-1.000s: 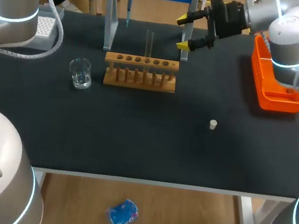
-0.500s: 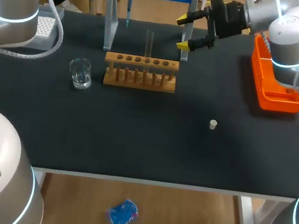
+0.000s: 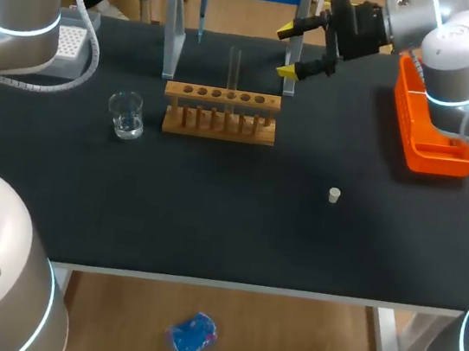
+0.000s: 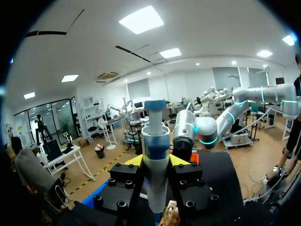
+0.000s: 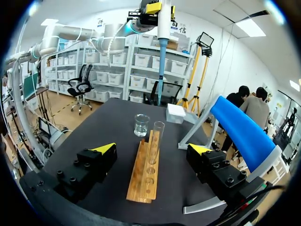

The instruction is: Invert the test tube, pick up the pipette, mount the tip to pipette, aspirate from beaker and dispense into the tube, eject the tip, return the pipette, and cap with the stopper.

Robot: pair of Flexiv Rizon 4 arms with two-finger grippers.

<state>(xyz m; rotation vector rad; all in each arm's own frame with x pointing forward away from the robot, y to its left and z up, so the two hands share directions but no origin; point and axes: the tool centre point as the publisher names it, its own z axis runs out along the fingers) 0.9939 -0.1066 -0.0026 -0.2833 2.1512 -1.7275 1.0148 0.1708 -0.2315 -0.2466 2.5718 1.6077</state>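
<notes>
Black table (image 3: 210,224), wooden rack (image 3: 221,112), beaker (image 3: 126,115), stopper (image 3: 334,195), orange bin (image 3: 437,134)

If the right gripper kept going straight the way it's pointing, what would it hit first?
Probably the test tube standing in the wooden rack, which lies lengthwise ahead of the open right gripper; the beaker sits beyond. Depth is unclear; it might meet the rack's near end first.
</notes>
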